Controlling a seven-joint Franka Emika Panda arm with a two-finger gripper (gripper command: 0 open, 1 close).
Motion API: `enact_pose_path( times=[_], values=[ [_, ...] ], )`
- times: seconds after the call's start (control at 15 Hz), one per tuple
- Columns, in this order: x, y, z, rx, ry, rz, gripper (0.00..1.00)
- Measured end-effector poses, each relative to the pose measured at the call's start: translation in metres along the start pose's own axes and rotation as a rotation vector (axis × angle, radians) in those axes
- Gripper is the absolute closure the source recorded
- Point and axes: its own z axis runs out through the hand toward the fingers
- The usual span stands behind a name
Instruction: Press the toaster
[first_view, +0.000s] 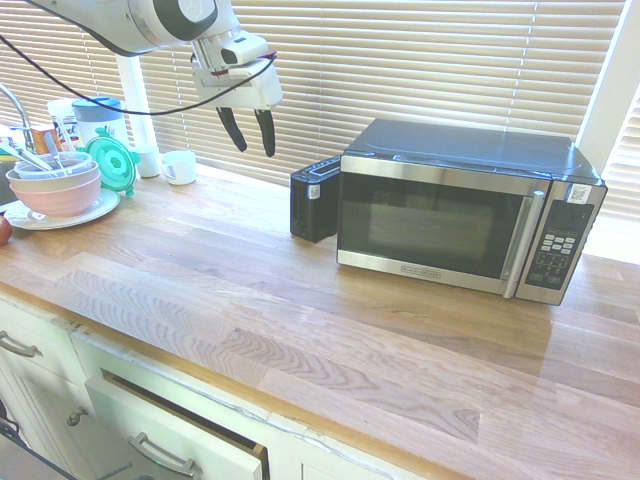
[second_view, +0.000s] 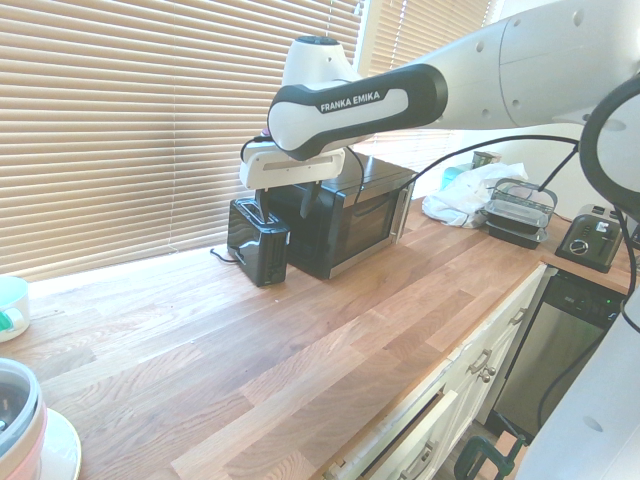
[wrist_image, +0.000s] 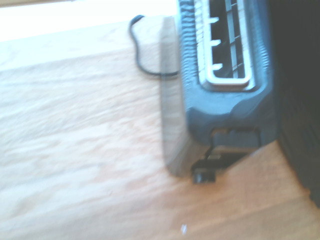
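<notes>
The small black toaster (first_view: 314, 200) stands on the wooden counter, pressed against the left side of the microwave (first_view: 460, 210). A small white label shows on its end. In the second exterior view the toaster (second_view: 257, 240) sits directly below the arm's hand. My gripper (first_view: 255, 148) hangs in the air above and to the left of the toaster, fingers pointing down, open and holding nothing. It also shows as the gripper (second_view: 284, 208) just over the toaster's top. The wrist view looks down on the toaster's slot (wrist_image: 227, 45) and its lever (wrist_image: 206, 171) on the end.
Stacked bowls on a plate (first_view: 55, 190), a white cup (first_view: 180, 166) and a teal item (first_view: 110, 162) crowd the counter's left. A black cord (wrist_image: 142, 55) runs behind the toaster. Food containers (second_view: 520, 215) and a silver appliance (second_view: 590, 237) sit beyond the microwave.
</notes>
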Motion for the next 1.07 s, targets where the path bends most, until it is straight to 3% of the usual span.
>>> enact_pose_path(
  times=[0.33,0.6,0.93,1.0,1.07],
  values=[
    [0.021,-0.007,0.040,0.008,0.040,0.020,0.00],
    [0.027,-0.009,0.039,0.018,0.111,0.010,0.00],
    [0.022,-0.015,0.052,0.019,0.110,-0.004,0.00],
    [0.020,-0.017,0.056,0.019,0.107,-0.009,1.00],
    [0.019,-0.018,0.059,0.023,0.108,-0.011,1.00]
  ],
)
